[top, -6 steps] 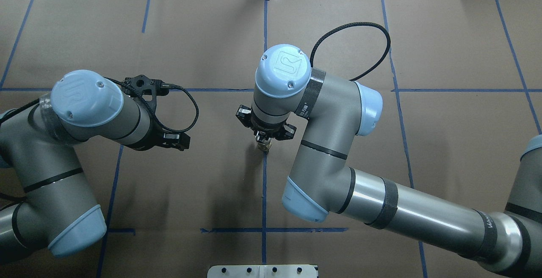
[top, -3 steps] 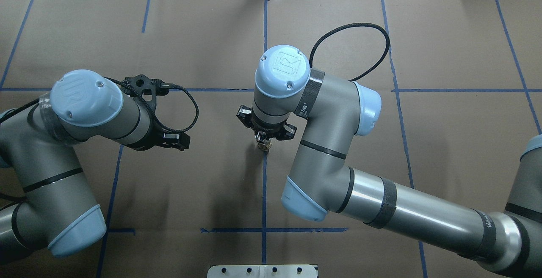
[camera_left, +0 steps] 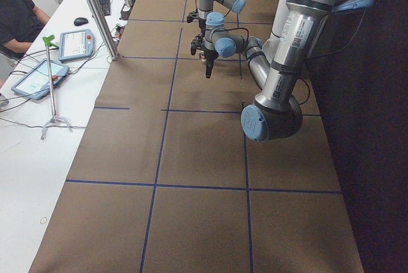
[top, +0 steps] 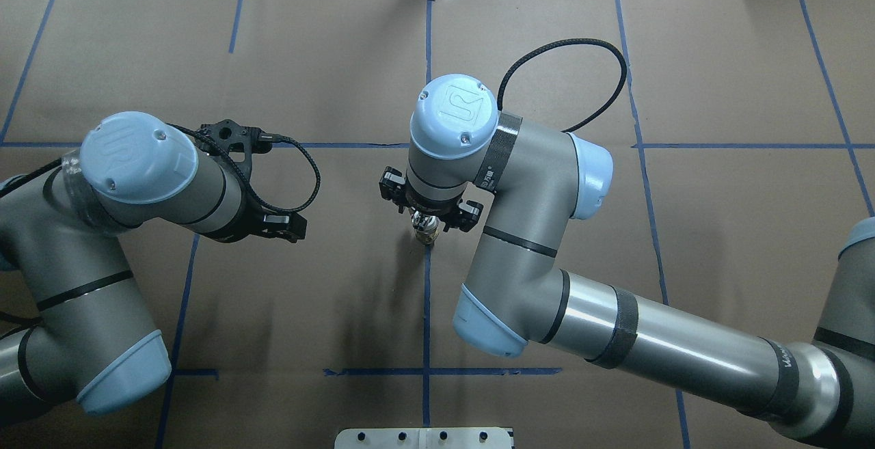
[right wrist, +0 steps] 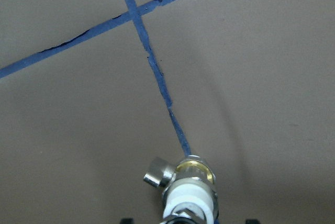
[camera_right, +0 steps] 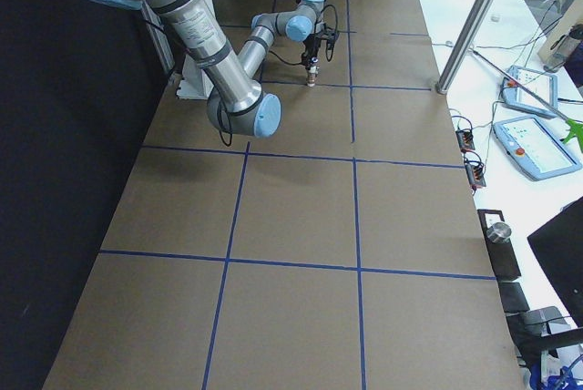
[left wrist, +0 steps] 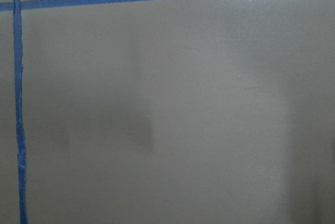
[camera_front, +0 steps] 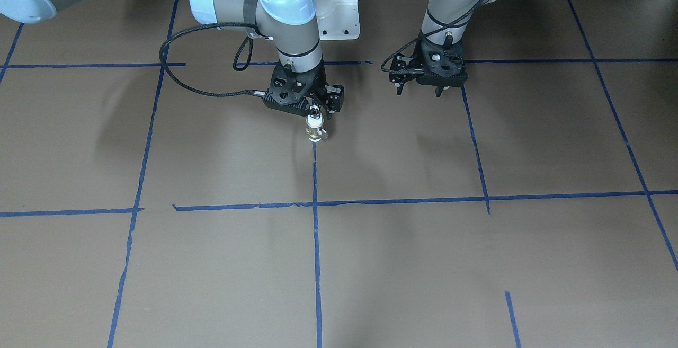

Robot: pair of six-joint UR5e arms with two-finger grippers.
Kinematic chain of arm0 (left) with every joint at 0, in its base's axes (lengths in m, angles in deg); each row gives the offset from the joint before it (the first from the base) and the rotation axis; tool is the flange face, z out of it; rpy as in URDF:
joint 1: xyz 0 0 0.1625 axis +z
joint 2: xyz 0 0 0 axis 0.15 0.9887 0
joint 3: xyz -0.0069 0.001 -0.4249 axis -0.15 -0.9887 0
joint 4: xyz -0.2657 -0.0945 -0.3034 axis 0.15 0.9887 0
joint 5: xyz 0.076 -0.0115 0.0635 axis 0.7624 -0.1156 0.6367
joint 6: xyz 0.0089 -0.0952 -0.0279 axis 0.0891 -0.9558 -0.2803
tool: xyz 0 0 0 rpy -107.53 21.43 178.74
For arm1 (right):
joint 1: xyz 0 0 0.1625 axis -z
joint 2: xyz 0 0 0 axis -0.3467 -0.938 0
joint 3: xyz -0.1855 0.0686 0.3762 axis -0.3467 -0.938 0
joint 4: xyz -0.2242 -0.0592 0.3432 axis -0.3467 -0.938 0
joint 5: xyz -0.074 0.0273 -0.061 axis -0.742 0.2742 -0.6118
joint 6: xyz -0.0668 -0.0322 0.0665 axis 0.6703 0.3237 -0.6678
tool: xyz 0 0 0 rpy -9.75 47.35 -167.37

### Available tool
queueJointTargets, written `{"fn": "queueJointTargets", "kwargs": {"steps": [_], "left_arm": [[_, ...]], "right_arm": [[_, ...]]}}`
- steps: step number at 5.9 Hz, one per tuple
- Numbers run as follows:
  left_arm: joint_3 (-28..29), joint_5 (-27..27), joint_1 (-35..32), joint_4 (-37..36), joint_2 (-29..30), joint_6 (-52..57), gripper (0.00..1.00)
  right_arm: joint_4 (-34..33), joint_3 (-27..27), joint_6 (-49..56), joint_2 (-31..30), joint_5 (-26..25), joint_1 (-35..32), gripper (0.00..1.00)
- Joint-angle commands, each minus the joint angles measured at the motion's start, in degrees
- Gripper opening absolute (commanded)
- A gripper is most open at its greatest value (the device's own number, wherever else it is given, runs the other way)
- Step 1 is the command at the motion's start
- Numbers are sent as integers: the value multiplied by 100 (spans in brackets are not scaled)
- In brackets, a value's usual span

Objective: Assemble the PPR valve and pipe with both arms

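Note:
The PPR valve (camera_front: 315, 128) stands upright on the brown paper partway along a blue tape line, with white collar, brass middle and a small silver side handle (right wrist: 157, 174). It also shows in the overhead view (top: 426, 234) and the right wrist view (right wrist: 191, 179). A silver piece, apparently the pipe (camera_front: 314, 109), sits on its top end. My right gripper (camera_front: 315, 110) hangs straight over it, its jaws apart on either side of the top. My left gripper (camera_front: 418, 90) is open and empty, low over the paper, apart from the valve.
The white pedestal (camera_front: 339, 14) stands behind the grippers. A metal plate (top: 424, 437) lies at the table's near edge. A side table with tablets (camera_left: 38, 75) and a metal post (camera_left: 95, 11) lie beyond the far edge. Blue tape lines cross the paper.
The black parts of my right gripper have spread slightly over the valve. The valve and my left arm have not moved.

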Motion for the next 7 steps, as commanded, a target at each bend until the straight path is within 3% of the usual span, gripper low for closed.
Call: {"fn": "queueJointTargets", "kwargs": {"steps": [1, 2, 4, 5, 6, 7], "left_arm": [[-2, 0, 0, 0, 0, -7, 93], [-37, -9, -18, 0, 0, -7, 93], [-264, -35, -44, 9, -227, 28, 93], [-640, -44, -236, 9, -490, 45, 93], [-801, -79, -464, -17, -536, 220, 93], [-811, -166, -588, -26, -667, 865, 96]], "right_arm": [[9, 72, -2, -9, -9, 0, 100], [26, 412, 6, -104, 0, -26, 100], [53, 2209, 94, -1434, 61, -296, 100], [53, 2853, 486, -2155, 114, -498, 100], [96, 3216, 1316, -3041, 184, -805, 100], [123, 3219, 2360, -3589, 367, -1304, 100]]}}
